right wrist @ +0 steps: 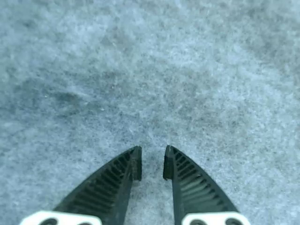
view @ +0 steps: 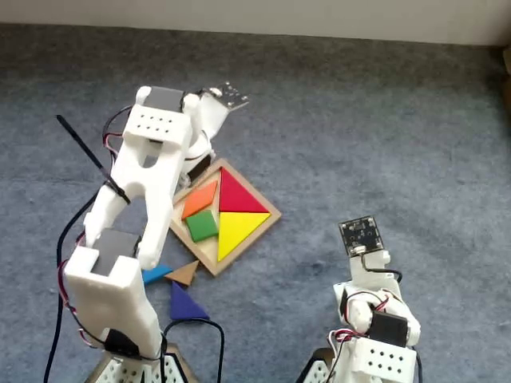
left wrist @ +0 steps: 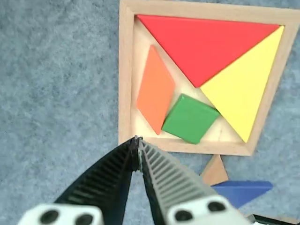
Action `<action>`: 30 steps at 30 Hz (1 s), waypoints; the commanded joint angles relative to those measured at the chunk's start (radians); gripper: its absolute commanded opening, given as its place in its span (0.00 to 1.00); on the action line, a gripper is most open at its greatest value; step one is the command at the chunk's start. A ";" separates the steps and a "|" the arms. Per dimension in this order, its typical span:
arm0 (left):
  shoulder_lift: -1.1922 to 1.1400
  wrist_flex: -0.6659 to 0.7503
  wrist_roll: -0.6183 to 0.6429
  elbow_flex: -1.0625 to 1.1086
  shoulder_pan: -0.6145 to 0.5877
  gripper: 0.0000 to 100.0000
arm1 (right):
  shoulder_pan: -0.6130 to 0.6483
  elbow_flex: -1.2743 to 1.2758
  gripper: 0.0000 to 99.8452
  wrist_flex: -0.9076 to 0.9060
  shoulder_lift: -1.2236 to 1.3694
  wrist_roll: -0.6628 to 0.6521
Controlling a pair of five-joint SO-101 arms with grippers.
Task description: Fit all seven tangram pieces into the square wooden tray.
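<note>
My left jaws pinched together, empty | tray [left wrist: 125,70] ahead: red triangle [left wrist: 206,47], yellow triangle [left wrist: 241,91], orange parallelogram [left wrist: 155,93], green square [left wrist: 190,118] | right jaws ajar, empty

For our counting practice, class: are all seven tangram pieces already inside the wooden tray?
No, a brown triangle and a blue triangle lie on the carpet outside the tray.

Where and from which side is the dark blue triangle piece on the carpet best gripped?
Probably from straight above: the dark blue triangle piece lies flat on the grey carpet, so only its edges offer hold. Pinch across a narrow corner.
</note>
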State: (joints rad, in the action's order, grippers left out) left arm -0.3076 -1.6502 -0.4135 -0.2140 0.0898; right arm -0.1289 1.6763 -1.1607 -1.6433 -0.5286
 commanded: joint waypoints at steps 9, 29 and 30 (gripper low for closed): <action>0.501 0.195 -0.011 0.581 -0.005 0.01 | -0.015 0.065 0.09 0.018 -0.002 -0.006; 0.788 0.394 -0.012 1.152 0.133 0.20 | -0.015 0.065 0.09 0.019 -0.002 -0.006; 0.786 0.396 -0.005 1.161 0.153 0.20 | -0.015 0.065 0.09 0.019 -0.002 -0.006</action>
State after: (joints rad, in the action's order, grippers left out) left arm 0.4611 -1.2651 -0.4503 0.9398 0.1726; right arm -0.1289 1.6763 -1.1607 -1.6433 -0.5286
